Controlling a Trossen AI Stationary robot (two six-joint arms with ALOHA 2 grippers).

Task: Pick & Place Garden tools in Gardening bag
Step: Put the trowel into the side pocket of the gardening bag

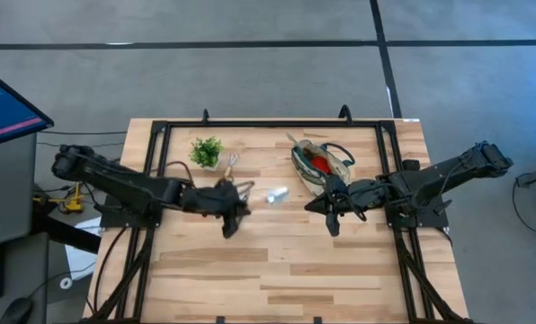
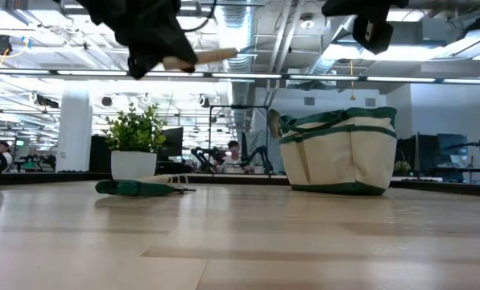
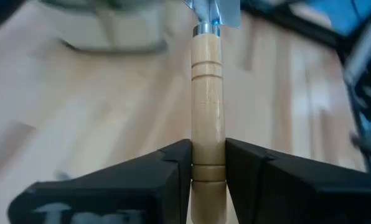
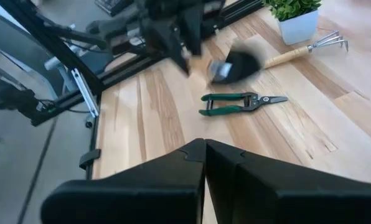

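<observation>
My left gripper (image 3: 208, 149) hangs high over the table's left middle (image 1: 237, 200), shut on a wooden-handled trowel (image 2: 212, 55) whose silver blade (image 1: 277, 193) points toward the gardening bag. The cream bag with green trim (image 2: 341, 153) stands upright on its base at the far right, with a red piece (image 1: 320, 162) inside it. Green-handled pruning shears (image 4: 241, 102) and a wooden-handled rake (image 4: 310, 50) lie flat on the table by the potted plant (image 4: 294, 15). My right gripper (image 4: 205, 144) waits shut and empty in the air near the bag (image 1: 313, 205). My left gripper pinches the trowel's wooden handle (image 3: 208, 143) between its two fingers (image 3: 173, 163), near the handle's free end. The fingers come from the table's left, slanting down, and lie along the handle. The trowel is lifted clear of the table, its blade end sticking out ahead of the fingers.
The potted plant (image 1: 207, 150) stands at the far left of the tabletop. A black frame (image 1: 160, 135) runs around the table's edges. Bare wood (image 1: 277, 270) fills the near half. A monitor (image 1: 3, 108) stands off the table's left.
</observation>
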